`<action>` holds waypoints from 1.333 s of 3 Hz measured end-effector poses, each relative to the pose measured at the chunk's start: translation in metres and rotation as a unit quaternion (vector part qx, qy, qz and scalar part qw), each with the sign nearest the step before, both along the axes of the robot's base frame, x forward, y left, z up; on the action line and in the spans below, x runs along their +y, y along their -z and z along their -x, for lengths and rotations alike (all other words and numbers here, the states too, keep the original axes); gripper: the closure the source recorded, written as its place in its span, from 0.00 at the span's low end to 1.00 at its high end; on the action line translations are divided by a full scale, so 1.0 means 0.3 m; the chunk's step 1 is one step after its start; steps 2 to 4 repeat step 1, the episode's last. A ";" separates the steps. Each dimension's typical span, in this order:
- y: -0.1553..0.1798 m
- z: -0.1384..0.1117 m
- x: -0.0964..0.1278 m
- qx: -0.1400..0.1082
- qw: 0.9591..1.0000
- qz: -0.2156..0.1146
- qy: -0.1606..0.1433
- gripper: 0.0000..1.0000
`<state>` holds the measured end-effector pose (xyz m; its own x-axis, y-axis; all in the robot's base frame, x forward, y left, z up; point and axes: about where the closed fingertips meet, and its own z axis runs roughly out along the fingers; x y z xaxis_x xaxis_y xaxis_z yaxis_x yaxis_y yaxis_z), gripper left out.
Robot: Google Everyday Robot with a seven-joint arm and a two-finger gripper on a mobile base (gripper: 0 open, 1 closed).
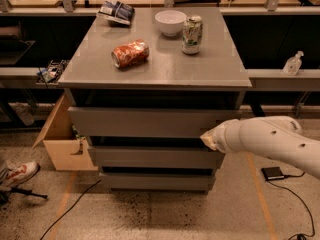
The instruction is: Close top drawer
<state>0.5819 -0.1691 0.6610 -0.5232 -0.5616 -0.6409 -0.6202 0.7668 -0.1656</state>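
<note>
Reaching in from the right, a thick white arm (272,140) has its hand (209,139) near the lower right corner of the top drawer (145,122). The hand is sitting near the drawer's flat grey front and has backed away from it. The hand is looking like a pale tip on the end of the arm, and it is clenched. The top drawer is sitting just under the top of the grey desk (210,69), and it is sticking out toward the camera, with a dark gap showing above its front. Two lower drawers (150,156) are sitting under it, one below the other, and they are looking smaller. On the desk, a red can (130,54) is lying on its side near the left. A white bowl (170,22) is sitting at the back, and a green and white can (192,34) is standing upright just beside it on the right. A blue bag (116,11) is lying at the back left corner. On the floor, a cardboard box (62,141) is leaning open by the desk's left side, and a shoe (17,173) is showing at the far left edge.
</note>
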 end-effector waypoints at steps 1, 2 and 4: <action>0.003 0.069 -0.129 0.031 0.998 0.013 0.045 1.00; 0.003 0.069 -0.129 0.031 0.998 0.013 0.045 1.00; 0.003 0.069 -0.129 0.031 0.998 0.013 0.045 1.00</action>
